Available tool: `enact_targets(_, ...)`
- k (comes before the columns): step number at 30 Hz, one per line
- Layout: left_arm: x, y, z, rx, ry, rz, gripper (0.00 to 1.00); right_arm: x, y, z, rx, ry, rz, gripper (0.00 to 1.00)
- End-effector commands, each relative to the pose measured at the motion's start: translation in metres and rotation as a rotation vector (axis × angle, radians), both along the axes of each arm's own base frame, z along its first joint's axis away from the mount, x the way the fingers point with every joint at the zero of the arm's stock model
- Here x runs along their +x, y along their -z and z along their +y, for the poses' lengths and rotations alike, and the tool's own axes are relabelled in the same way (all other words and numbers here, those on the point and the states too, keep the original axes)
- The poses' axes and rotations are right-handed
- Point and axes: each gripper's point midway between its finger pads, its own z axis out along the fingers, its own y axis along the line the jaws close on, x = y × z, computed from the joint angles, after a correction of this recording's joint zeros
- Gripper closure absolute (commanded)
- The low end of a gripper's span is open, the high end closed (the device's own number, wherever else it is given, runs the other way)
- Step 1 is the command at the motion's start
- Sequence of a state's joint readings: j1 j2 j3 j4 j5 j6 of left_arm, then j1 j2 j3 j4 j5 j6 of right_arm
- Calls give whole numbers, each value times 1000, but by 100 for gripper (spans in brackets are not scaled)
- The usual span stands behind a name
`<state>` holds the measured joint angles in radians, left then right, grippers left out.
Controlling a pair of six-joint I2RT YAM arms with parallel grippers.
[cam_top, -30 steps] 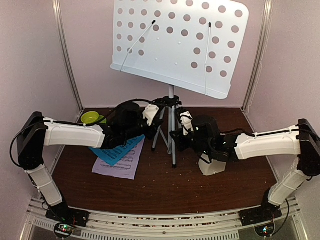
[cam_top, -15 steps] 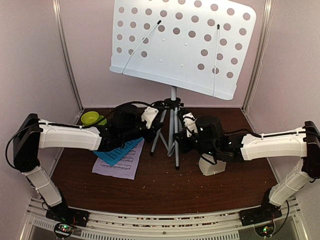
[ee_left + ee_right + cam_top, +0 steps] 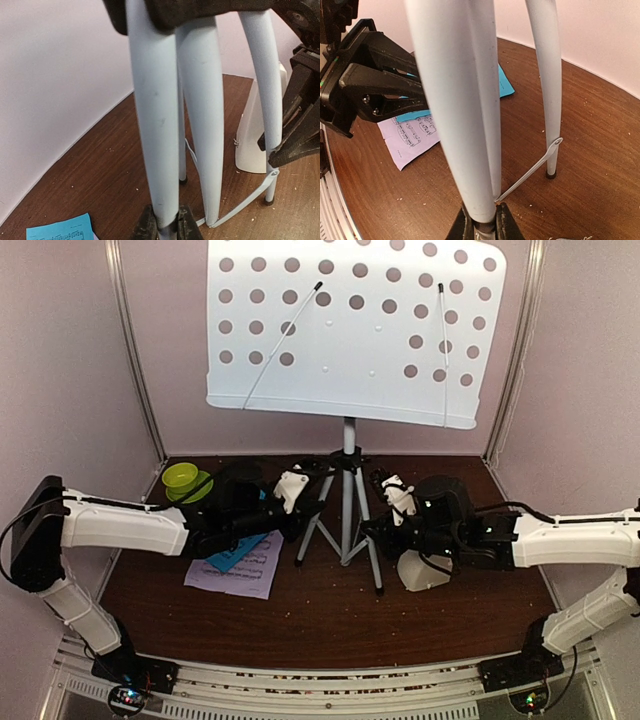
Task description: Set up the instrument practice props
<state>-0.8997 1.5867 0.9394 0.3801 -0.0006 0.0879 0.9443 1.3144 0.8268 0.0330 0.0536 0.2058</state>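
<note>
The white perforated music stand (image 3: 350,330) stands upright at the middle back on its silver tripod (image 3: 347,505). My left gripper (image 3: 303,508) is shut on the tripod's left leg (image 3: 152,125), with its fingertips low in the left wrist view (image 3: 165,227). My right gripper (image 3: 384,525) is shut on the right leg (image 3: 455,100), with its fingertips low in the right wrist view (image 3: 482,226). The cyan page (image 3: 232,552) lies on the lilac page (image 3: 243,575) left of the tripod. The cream metronome (image 3: 425,570) stands under my right arm.
A lime-green bowl on a saucer (image 3: 181,476) sits at the back left by the wall. Pale walls close the table on three sides. Crumbs dot the brown tabletop (image 3: 320,625).
The stand's desk has turned nearer to level but still slopes down to the right. The tripod legs have spread wider. Both grippers moved apart and nearer with the legs.
</note>
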Motion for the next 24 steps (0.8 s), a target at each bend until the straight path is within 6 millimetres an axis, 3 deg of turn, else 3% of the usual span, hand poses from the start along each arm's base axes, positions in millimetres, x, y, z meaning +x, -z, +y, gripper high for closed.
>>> enact_targets(1,27,35,57,136,-202,30,100,15,-3,-49,-27,184,-6,100)
enact_targets(5,23,42,55,137,-193,53,100,18,2,-43,-32,167,-10,100)
enact_targets(9,27,49,52,136,-206,65,100,33,8,-34,-55,187,-46,100)
enact_targets(14,45,60,56,204,-287,42,100,57,-7,-23,-68,194,-124,100)
enact_targets(24,79,54,47,221,-327,-12,100,120,-32,-15,-108,199,-236,100)
